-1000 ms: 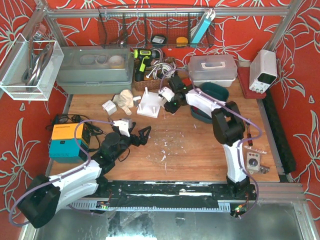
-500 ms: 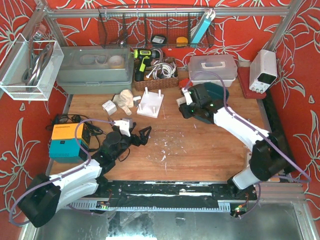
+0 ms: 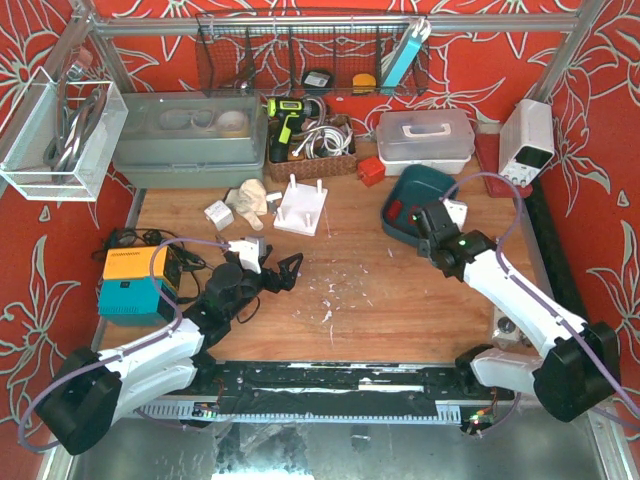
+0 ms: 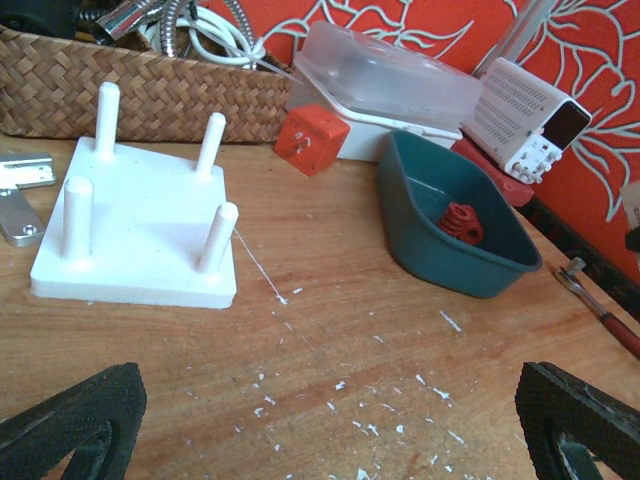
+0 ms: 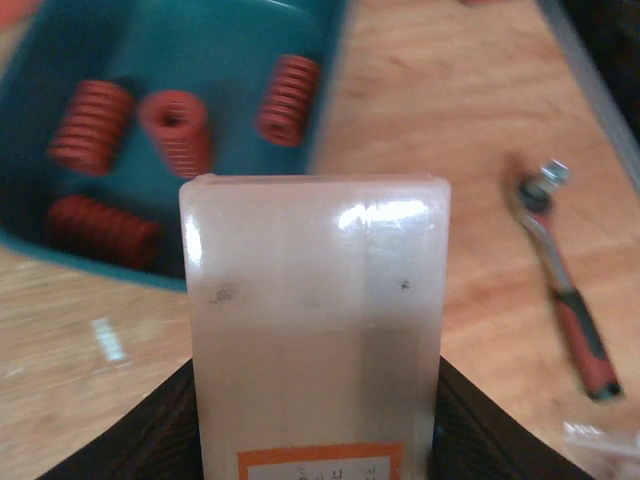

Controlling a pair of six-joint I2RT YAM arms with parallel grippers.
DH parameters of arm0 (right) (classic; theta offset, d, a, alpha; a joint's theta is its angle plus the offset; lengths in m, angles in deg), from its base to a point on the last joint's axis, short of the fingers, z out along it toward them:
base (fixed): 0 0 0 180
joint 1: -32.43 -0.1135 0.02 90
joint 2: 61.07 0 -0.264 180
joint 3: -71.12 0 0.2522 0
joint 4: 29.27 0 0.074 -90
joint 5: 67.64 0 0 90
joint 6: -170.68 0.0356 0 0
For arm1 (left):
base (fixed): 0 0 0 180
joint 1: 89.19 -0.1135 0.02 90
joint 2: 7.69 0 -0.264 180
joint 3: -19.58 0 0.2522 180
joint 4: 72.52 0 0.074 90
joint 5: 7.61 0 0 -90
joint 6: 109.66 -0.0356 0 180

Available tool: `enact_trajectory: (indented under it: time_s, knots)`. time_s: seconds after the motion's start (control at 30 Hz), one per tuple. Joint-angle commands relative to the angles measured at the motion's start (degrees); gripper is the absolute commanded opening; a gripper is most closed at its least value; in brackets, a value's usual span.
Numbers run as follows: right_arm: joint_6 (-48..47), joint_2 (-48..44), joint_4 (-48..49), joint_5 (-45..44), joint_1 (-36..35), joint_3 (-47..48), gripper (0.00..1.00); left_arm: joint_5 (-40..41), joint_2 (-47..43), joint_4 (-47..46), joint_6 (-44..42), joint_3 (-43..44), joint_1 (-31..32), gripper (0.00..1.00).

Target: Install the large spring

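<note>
- Red coil springs (image 5: 175, 130): four show inside the teal bin (image 5: 230, 30), loose on its floor, none touching another.
- One is tipped end-on with its bore showing. The other three lie on their sides, one of them against the bin's near wall.
- Cannot tell which one is the large spring.
- White peg base (image 3: 300, 207): a square slab lying flat, with four upright pegs (image 4: 222, 228), all bare. It sits well apart from the bin, to the bin's left in the top view.

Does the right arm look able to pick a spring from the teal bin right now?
Probably not yet: the end effector is at the teal bin, springs uncovered, but it appears shut on a pale block.
</note>
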Motion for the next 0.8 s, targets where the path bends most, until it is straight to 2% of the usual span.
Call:
enact_trajectory:
  time_s: [0.0, 0.3, 0.53, 0.67, 0.77]
  knots:
    - [8.7, -2.4, -2.5, -5.4, 5.9, -5.0, 0.0, 0.4, -0.7, -0.4, -0.1, 1.6, 0.6, 1.0]
    - [13.3, 0.7, 1.5, 0.2, 19.8, -11.1, 0.0, 1.3, -1.6, 0.5, -0.3, 1.5, 0.7, 1.0]
    - [14.9, 4.3, 3.8, 2.7, 22.8, -13.4, 0.07, 1.5, -2.1, 0.7, -0.3, 1.5, 0.8, 1.0]
    - [16.1, 6.5, 2.9, 2.6, 23.2, -13.2, 0.17, 1.6, -2.1, 0.9, -0.3, 1.6, 0.8, 1.0]
    - [16.0, 7.6, 2.3, 2.8, 23.5, -12.6, 0.34, 2.5, -2.1, 1.7, -0.3, 1.8, 0.8, 1.0]
